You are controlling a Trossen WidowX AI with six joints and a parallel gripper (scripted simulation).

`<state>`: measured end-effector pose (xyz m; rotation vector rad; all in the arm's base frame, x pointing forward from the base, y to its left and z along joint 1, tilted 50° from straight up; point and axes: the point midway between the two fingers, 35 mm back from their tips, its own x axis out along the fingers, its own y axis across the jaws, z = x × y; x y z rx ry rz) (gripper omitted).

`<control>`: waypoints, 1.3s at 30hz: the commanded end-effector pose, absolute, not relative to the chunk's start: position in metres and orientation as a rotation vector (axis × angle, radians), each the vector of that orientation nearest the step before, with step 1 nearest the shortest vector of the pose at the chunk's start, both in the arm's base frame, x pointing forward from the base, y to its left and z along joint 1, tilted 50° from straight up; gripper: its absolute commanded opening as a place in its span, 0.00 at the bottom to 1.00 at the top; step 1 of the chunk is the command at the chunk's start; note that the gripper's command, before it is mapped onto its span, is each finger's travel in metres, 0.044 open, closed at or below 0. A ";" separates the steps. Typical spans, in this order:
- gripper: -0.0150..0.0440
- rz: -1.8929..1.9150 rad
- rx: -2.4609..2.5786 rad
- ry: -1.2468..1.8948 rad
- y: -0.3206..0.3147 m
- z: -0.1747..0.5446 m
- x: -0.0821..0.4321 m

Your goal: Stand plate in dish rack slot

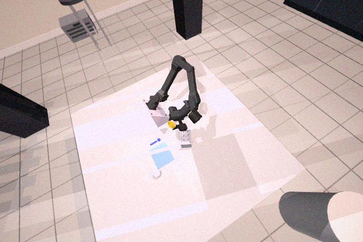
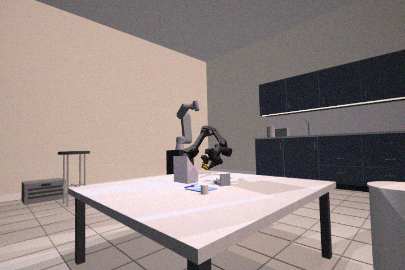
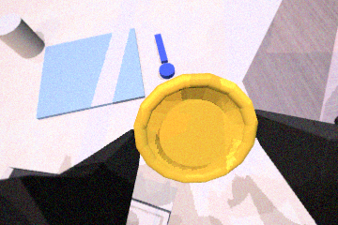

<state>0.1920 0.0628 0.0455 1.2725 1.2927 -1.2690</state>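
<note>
From the top we see our claw above a pale table, beside the dish rack. The yellow plate is at its fingers, near the arm's angular pedestal. A blue spoon-like piece and a light-blue sheet lie near the claw, with a small cylinder farther off. Tiled floor surrounds the table.

In the exterior view we find the plate raised off the tabletop, the rack below the claw and to one side. Dark kitchen cabinets stand well apart beyond the claw; the table's near edge is far from it, leaving a broad stretch of tabletop between the small cylinder and that edge.

From the wrist we see our claw's fingers standing wide, gripping the plate by opposite rims. The pedestal's wall rises close by one finger; the rack is partly hidden behind the other.
</note>
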 end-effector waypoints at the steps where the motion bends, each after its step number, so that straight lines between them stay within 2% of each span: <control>1: 0.25 -1.245 1.218 1.215 0.063 0.039 0.195; 39: 0.25 -0.784 1.038 0.615 0.113 0.033 0.219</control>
